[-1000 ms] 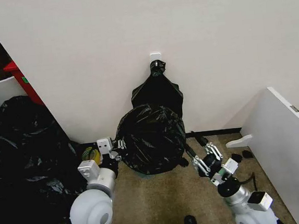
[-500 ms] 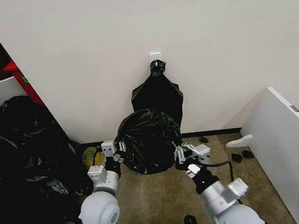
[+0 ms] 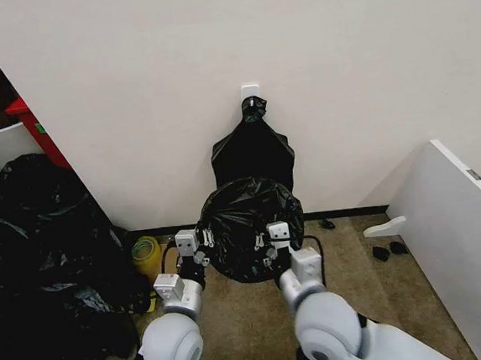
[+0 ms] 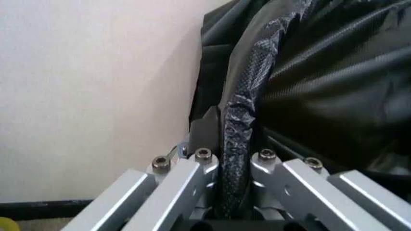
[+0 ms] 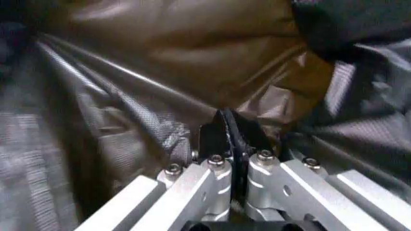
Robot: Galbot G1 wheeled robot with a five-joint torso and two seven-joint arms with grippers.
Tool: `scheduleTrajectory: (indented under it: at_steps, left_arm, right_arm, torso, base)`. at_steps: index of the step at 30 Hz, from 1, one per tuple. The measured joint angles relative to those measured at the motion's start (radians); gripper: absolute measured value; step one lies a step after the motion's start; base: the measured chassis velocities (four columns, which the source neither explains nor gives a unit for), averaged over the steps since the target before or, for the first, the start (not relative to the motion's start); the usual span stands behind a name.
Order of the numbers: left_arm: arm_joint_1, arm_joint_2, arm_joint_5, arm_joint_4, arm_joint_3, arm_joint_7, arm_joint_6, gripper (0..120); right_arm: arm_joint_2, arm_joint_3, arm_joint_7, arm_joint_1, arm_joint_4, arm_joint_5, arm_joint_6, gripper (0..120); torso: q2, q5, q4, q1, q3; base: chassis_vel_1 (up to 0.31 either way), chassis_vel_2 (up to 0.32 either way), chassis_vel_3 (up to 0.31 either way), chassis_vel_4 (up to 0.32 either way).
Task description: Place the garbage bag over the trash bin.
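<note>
My left hand (image 3: 197, 247) is clamped on a rolled fold of the garbage bag (image 3: 246, 226); in the left wrist view I see this black twisted strip (image 4: 239, 130) running between the two fingers, which are closed on it. My right hand (image 3: 271, 243) is clamped too: the right wrist view shows a thin pinch of the film (image 5: 232, 139) caught between its fingers. The two hands are at about the same height, the left at the bag's left edge and the right at its middle, so neither is clearly nearer.

The bag stands on the floor (image 3: 244, 314) against the wall (image 3: 299, 74), directly in front of both hands, and it is stretched between them as a round, bulging shape. I think the trash bin is under it, because the shape is like a bucket, but I cannot see any cream plastic, so I cannot say how far the film goes down. The coming move depends on this: the held edge lies from side to side between my hands, and the bin's axis is upright.

The head view gives the whole outline and both arms. The wrist views give only the grip itself and the stretched film behind it.
</note>
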Motion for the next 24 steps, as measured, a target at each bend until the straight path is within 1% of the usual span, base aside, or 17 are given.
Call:
scheduleTrajectory:
  at_steps: [2, 5, 7, 11, 14, 15, 16, 21, 24]
  left_arm:
    - [0.007, 0.002, 0.006, -0.006, -0.003, 0.002, -0.005, 2]
    - [0.012, 0.004, 0.013, -0.010, -0.006, 0.003, -0.010, 2]
    - [0.021, 0.004, 0.035, -0.011, -0.007, 0.006, -0.018, 2]
    - [0.035, 0.003, 0.082, -0.009, -0.011, 0.010, -0.034, 2]
    - [0.039, 0.003, 0.092, -0.009, -0.011, 0.012, -0.037, 2]
    - [0.049, 0.002, 0.105, -0.011, -0.012, 0.015, -0.040, 2]
    - [0.049, 0.002, 0.105, -0.011, -0.012, 0.015, -0.040, 2]
    - [0.079, 0.002, 0.135, -0.033, -0.009, 0.038, -0.046, 2]
    - [0.085, 0.002, 0.151, -0.032, -0.012, 0.044, -0.056, 2]
  right_arm:
    - [0.021, -0.010, 0.022, 0.038, -0.042, 0.014, -0.033, 0]
    - [0.035, -0.015, 0.024, 0.069, -0.076, 0.019, -0.040, 0]
    - [0.058, -0.019, 0.025, 0.117, -0.121, 0.040, -0.051, 0]
    - [0.086, -0.030, 0.028, 0.175, -0.162, 0.079, -0.071, 0]
    - [0.092, -0.036, 0.027, 0.191, -0.179, 0.085, -0.074, 0]
    - [0.105, -0.041, 0.020, 0.219, -0.216, 0.094, -0.077, 0]
    - [0.105, -0.041, 0.020, 0.219, -0.216, 0.094, -0.077, 0]
    - [0.140, -0.039, 0.005, 0.283, -0.323, 0.128, -0.081, 0]
    - [0.146, -0.033, 0.002, 0.289, -0.344, 0.128, -0.080, 0]
  torso:
    - [0.000, 0.0001, 0.0000, 0.000, 0.000]
    - [0.000, 0.0001, 0.0000, 0.000, 0.000]
    - [0.000, 0.0001, 0.0000, 0.000, 0.000]
    - [0.000, 0.0001, 0.0000, 0.000, 0.000]
    - [0.000, 0.0001, -0.0001, 0.000, 0.000]
    - [0.000, 0.0002, 0.0000, 0.000, 0.000]
    - [0.000, 0.0002, 0.0000, 0.000, 0.000]
    - [0.000, 0.0002, 0.0000, 0.000, 0.000]
    - [0.000, 0.0002, 0.0001, 0.000, 0.000]
  base:
    - [0.000, 0.000, 0.000, 0.000]
    - [0.000, 0.000, 0.000, 0.000]
    - [0.000, 0.000, 0.000, 0.000]
    - [0.000, 0.000, 0.000, 0.000]
    - [0.000, 0.000, 0.000, 0.000]
    - [0.000, 0.000, 0.000, 0.000]
    - [0.000, 0.000, 0.000, 0.000]
    - [0.000, 0.000, 0.000, 0.000]
    - [0.000, 0.000, 0.000, 0.000]
